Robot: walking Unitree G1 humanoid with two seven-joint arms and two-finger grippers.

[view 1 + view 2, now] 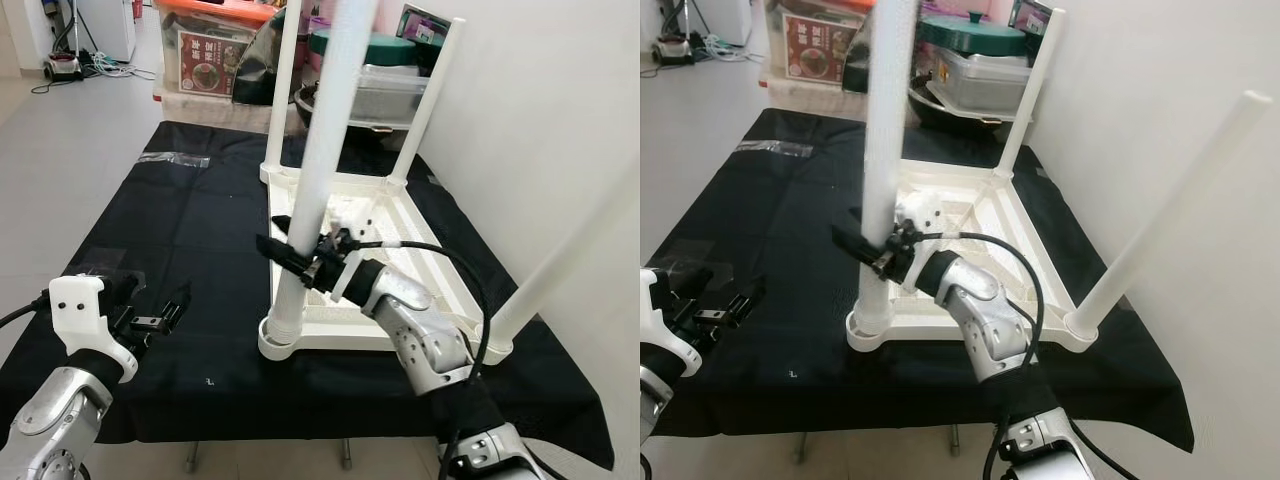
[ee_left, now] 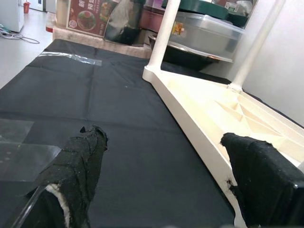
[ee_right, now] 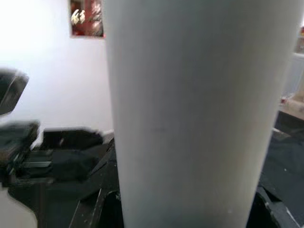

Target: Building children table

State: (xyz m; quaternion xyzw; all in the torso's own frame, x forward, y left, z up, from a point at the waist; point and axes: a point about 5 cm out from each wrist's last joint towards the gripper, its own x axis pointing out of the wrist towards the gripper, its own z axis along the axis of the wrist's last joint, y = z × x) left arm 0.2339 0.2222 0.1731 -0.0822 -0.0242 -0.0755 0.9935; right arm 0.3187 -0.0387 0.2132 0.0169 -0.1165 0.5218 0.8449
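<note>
— What's on the black cloth?
— The upturned white tabletop, four legs up. The near leg stands upright between the right gripper fingers, clamped.
— The left gripper?
— Spread wide, empty, farther away.

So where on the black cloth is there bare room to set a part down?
Free: the black cloth between the left gripper, the clear tape and the upturned tabletop. Crowded: the near leg, where the right gripper sits, and the storage boxes behind.
</note>
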